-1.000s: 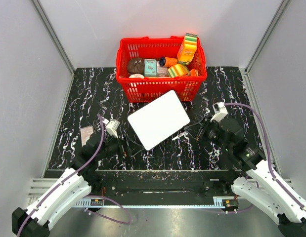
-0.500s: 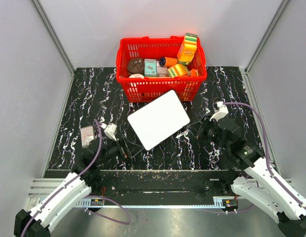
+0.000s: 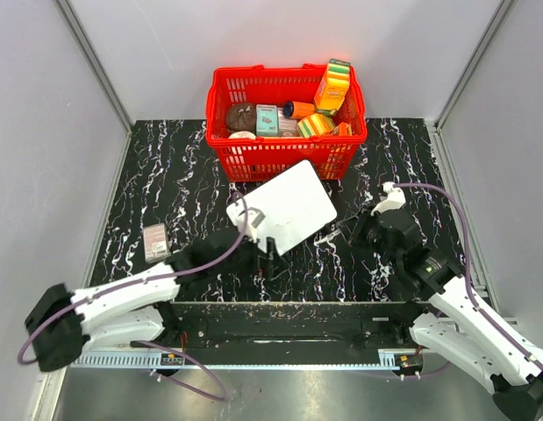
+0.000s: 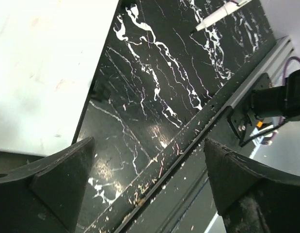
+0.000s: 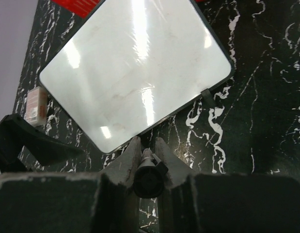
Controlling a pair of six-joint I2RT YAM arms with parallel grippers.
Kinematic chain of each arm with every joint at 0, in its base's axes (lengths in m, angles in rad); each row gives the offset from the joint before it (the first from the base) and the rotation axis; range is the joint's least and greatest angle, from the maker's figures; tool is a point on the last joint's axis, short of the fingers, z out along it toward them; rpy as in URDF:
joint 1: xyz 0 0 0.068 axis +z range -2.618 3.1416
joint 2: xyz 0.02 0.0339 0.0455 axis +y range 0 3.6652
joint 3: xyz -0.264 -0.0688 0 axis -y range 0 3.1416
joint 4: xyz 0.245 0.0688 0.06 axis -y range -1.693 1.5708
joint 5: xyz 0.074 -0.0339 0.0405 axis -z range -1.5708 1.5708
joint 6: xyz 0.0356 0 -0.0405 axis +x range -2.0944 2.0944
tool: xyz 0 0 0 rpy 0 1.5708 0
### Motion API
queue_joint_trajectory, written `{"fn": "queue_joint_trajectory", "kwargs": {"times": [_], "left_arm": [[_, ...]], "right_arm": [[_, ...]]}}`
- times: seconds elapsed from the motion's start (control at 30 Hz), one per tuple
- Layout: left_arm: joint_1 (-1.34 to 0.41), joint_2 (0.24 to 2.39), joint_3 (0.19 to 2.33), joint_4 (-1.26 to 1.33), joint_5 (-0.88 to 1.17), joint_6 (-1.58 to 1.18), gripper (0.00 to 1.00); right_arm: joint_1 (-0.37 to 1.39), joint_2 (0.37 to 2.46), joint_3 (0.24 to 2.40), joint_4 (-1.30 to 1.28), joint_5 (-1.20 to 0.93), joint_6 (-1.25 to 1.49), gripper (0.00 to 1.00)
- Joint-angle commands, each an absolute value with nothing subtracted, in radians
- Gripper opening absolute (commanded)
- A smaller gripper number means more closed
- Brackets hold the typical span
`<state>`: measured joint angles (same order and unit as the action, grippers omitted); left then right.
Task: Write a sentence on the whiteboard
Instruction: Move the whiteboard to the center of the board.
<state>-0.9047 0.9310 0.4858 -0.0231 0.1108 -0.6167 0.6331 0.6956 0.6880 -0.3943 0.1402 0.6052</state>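
The whiteboard (image 3: 282, 210) lies tilted on the black marble table in front of the red basket; it also shows in the right wrist view (image 5: 135, 68) and the left wrist view (image 4: 38, 68). Its face is blank; no sentence shows on it. My right gripper (image 5: 148, 145) is shut on a marker (image 5: 149, 171), just off the board's near right edge, tip pointing at the board; from above the gripper (image 3: 346, 230) and marker (image 3: 324, 237) show there. My left gripper (image 4: 150, 189) is open and empty at the board's near left corner (image 3: 264, 253).
The red basket (image 3: 284, 149) with several packages stands behind the board. A small flat packet (image 3: 154, 241) lies on the table at the left, also in the right wrist view (image 5: 34, 104). A metal rail (image 4: 203, 145) runs along the table's near edge.
My left arm has swung right from the table's left side to the board's near left corner. The right gripper with the marker has barely shifted.
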Motion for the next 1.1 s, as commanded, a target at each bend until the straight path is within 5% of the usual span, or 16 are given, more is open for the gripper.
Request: {"fn": "queue_joint_trajectory", "kwargs": {"times": [0.0, 0.27, 0.63, 0.77, 0.8, 0.83, 1.07], "left_arm": [[-1.002, 1.138, 0.603, 0.041, -0.063, -0.572, 0.94], [-1.1, 1.409, 0.753, 0.068, -0.136, -0.552, 0.74], [-1.12, 1.71, 1.015, -0.077, -0.242, -0.466, 0.45], [-1.12, 1.784, 1.061, -0.121, -0.252, -0.462, 0.2], [-1.12, 1.795, 1.069, -0.138, -0.27, -0.466, 0.04], [-1.12, 1.802, 1.074, -0.152, -0.276, -0.471, 0.0], [-1.12, 1.792, 1.043, -0.261, -0.322, -0.55, 0.0]], "right_arm": [[0.618, 0.712, 0.68, -0.37, 0.247, 0.586, 0.0], [0.358, 0.752, 0.666, -0.354, -0.044, 0.552, 0.0], [0.236, 0.73, 0.649, -0.364, -0.114, 0.528, 0.0], [0.227, 0.724, 0.647, -0.371, -0.104, 0.522, 0.0], [0.224, 0.726, 0.649, -0.371, -0.103, 0.517, 0.0], [0.224, 0.726, 0.649, -0.376, -0.103, 0.515, 0.0], [0.221, 0.712, 0.647, -0.388, -0.1, 0.511, 0.0]]}}
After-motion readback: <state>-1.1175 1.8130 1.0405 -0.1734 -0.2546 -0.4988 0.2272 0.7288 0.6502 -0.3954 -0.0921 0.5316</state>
